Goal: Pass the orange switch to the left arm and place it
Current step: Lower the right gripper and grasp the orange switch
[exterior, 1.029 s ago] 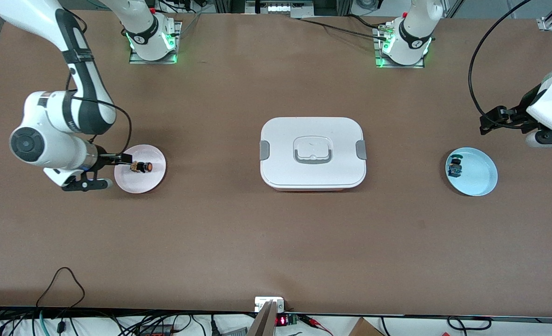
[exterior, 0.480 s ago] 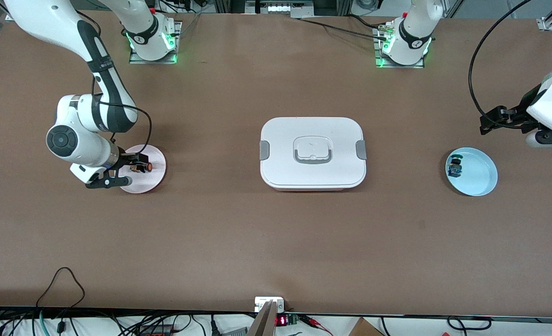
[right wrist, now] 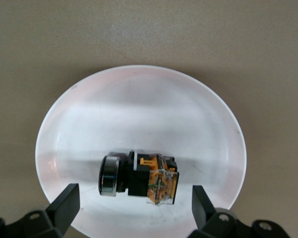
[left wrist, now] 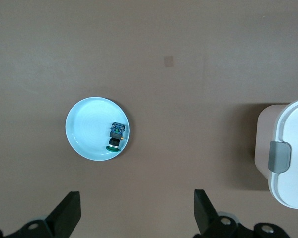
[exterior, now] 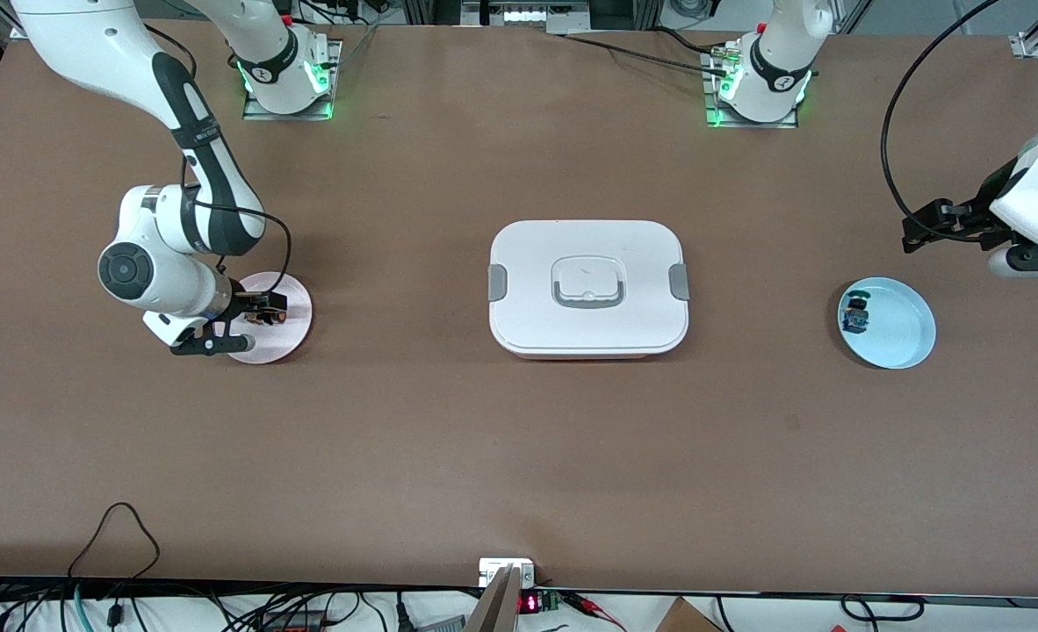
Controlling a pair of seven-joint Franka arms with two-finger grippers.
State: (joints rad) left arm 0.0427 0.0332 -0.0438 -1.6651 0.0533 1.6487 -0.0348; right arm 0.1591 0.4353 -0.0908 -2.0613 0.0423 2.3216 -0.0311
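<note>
table [exterior: 449, 456]: brown, matte | cables [exterior: 115, 606]: along near edge | light: even

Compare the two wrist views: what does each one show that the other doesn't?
Only the right wrist view shows the orange switch lying on its side in the round pink plate, between the open right gripper fingers. Only the left wrist view shows the blue-and-green component in the light-blue plate and the white lidded box. Both show the brown table.

The orange switch [right wrist: 139, 179] lies sideways in a pink plate [right wrist: 139, 114], between open fingers [right wrist: 64, 206].
</note>
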